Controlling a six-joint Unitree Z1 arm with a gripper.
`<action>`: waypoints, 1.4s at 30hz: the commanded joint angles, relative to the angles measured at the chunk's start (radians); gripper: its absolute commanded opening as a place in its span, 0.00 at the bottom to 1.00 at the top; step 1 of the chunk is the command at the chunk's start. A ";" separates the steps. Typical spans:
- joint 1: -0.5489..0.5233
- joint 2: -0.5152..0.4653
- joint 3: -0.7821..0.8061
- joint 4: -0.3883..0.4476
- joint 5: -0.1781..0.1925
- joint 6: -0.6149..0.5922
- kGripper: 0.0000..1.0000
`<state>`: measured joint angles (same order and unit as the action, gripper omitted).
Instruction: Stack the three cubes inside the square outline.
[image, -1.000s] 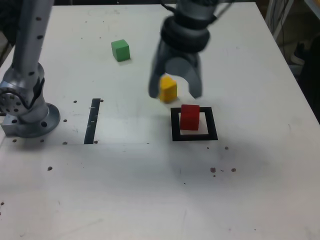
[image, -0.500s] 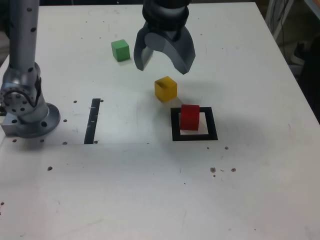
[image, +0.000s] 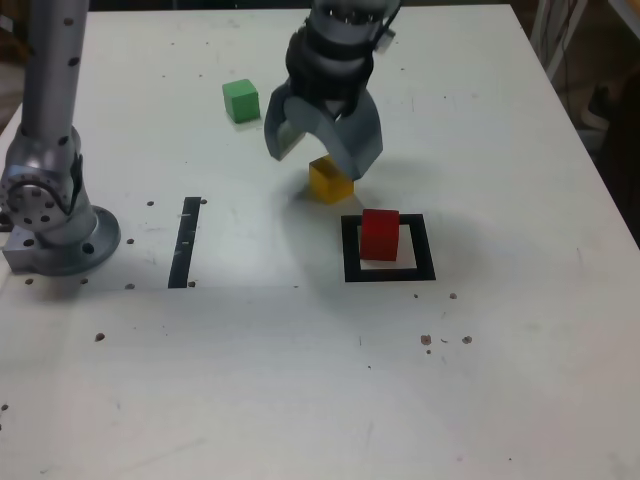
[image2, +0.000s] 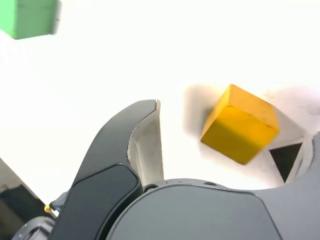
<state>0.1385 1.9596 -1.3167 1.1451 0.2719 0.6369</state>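
Gripper (image: 323, 160) spread wide, empty, w/ yellow cube (image: 329, 181) on table between its jaws, sitting skewed. Risk: closing on cube's corners could twist it or squirt it out.

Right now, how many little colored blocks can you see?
3. The red cube sits inside the square outline. The yellow cube lies on the table beneath the open gripper. The green cube sits farther back.

Red cube (image: 379, 234) sits upright inside the black square outline (image: 350, 250). Yellow cube (image: 328, 181) lies just beside the outline, apparently turned askew. Green cube (image: 240, 100) rests well apart.
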 joint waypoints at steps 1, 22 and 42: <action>-0.004 0.002 0.029 -0.033 -0.006 0.021 0.98; -0.020 0.034 0.045 -0.082 0.008 0.080 0.61; -0.028 0.046 0.002 -0.105 -0.096 -0.038 0.17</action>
<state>0.1141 1.9989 -1.3098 1.0418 0.1739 0.6112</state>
